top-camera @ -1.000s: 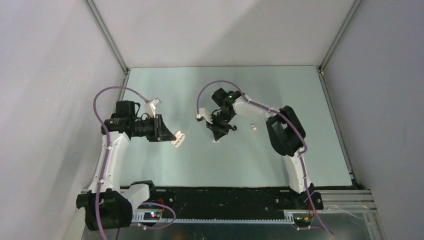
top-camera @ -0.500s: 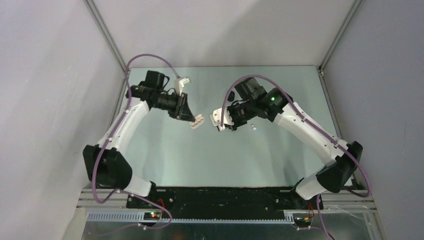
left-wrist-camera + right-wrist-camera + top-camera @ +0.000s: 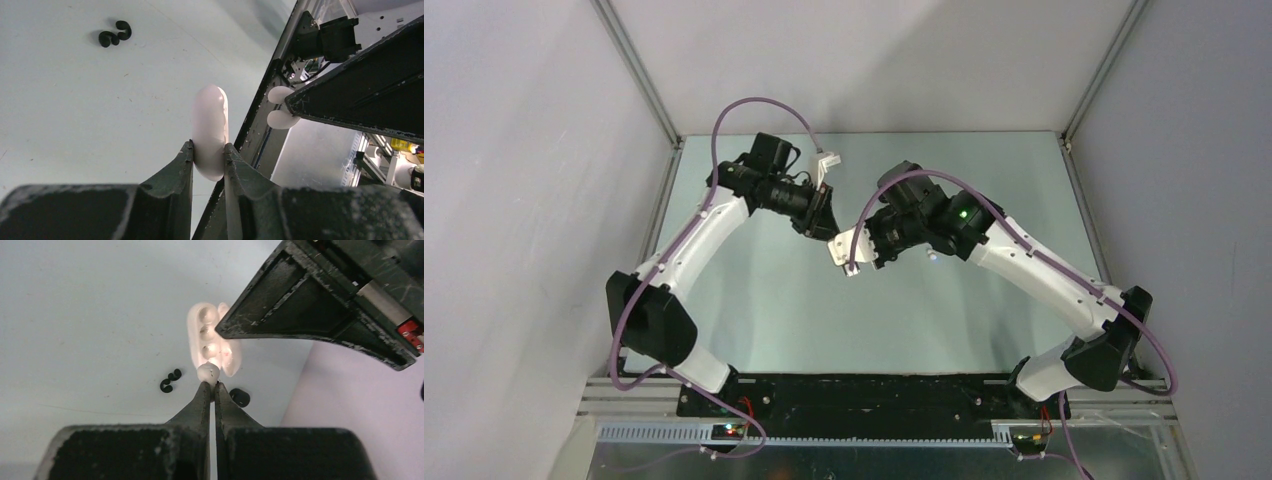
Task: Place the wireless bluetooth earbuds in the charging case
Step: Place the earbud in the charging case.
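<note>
My left gripper [image 3: 207, 146] is shut on a white oval charging case [image 3: 210, 125], held edge-on above the table. In the right wrist view the case [image 3: 206, 335] is open and shows its wells. My right gripper [image 3: 213, 385] is shut on a white earbud [image 3: 208, 373], which is at the lower end of the open case. In the top view the two grippers, left [image 3: 826, 226] and right [image 3: 857, 263], meet at the case [image 3: 840, 246] over the table's middle. Two black earbuds [image 3: 170, 380] lie together on the table. Another white earbud [image 3: 934, 257] lies on the table.
A black oval case [image 3: 240, 397] lies on the table near the black earbuds [image 3: 115, 34]. The pale green table [image 3: 754, 300] has metal posts at the back corners and grey walls on three sides. Purple cables loop above both wrists.
The left arm has moved inwards and towards the back. The left gripper carried the case to the right, the right gripper lifted the white earbud, and the two now meet.
</note>
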Controlling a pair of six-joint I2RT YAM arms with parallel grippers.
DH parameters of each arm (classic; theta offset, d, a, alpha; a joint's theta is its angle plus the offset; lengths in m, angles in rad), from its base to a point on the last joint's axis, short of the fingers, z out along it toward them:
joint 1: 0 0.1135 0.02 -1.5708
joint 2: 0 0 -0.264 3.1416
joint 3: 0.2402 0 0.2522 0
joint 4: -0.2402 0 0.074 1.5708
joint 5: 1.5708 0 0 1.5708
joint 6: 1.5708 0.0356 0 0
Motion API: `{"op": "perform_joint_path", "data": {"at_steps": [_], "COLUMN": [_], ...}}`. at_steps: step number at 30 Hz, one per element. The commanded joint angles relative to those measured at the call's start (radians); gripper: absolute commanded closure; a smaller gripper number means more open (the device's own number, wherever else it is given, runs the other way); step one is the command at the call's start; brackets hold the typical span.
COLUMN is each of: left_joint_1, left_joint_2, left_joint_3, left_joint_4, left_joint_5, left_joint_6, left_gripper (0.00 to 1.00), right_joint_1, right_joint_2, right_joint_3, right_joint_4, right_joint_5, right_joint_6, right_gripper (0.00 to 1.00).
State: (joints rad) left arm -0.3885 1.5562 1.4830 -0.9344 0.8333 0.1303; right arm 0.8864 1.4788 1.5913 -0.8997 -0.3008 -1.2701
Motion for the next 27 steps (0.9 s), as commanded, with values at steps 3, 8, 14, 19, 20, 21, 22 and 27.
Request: {"op": "perform_joint_path", "data": {"at_steps": [3, 8, 14, 19, 20, 21, 22, 27], "left_joint_1": [-0.031, -0.035, -0.035, -0.036, -0.035, -0.035, -0.034, -0.034], "left_joint_2": [-0.002, -0.010, -0.015, -0.015, -0.015, -0.014, -0.014, -0.013], "left_joint_3": [0.038, 0.025, 0.015, 0.010, 0.009, 0.008, 0.008, 0.010], "left_joint_4": [0.030, 0.030, 0.031, 0.029, 0.030, 0.031, 0.030, 0.031], "left_joint_5": [0.062, 0.086, 0.108, 0.117, 0.119, 0.120, 0.121, 0.131], "left_joint_6": [-0.015, -0.015, -0.012, -0.012, -0.013, -0.014, -0.013, -0.012], "left_gripper": [1.00, 1.00, 1.00, 1.00, 1.00, 1.00, 1.00, 1.00], "right_joint_1": [0.014, 0.015, 0.017, 0.018, 0.018, 0.018, 0.017, 0.016], "right_joint_2": [-0.010, -0.005, 0.004, 0.009, 0.011, 0.013, 0.013, 0.018], "right_joint_3": [0.002, -0.002, -0.007, -0.007, -0.008, -0.008, -0.008, -0.025], "right_joint_4": [0.076, 0.072, 0.051, 0.027, 0.019, 0.016, 0.012, 0.017], "right_joint_5": [0.029, 0.013, -0.005, -0.026, -0.029, -0.030, -0.030, -0.020], "right_joint_6": [0.030, 0.036, 0.032, 0.024, 0.023, 0.019, 0.017, 0.014], "right_gripper": [1.00, 1.00, 1.00, 1.00, 1.00, 1.00, 1.00, 1.00]}}
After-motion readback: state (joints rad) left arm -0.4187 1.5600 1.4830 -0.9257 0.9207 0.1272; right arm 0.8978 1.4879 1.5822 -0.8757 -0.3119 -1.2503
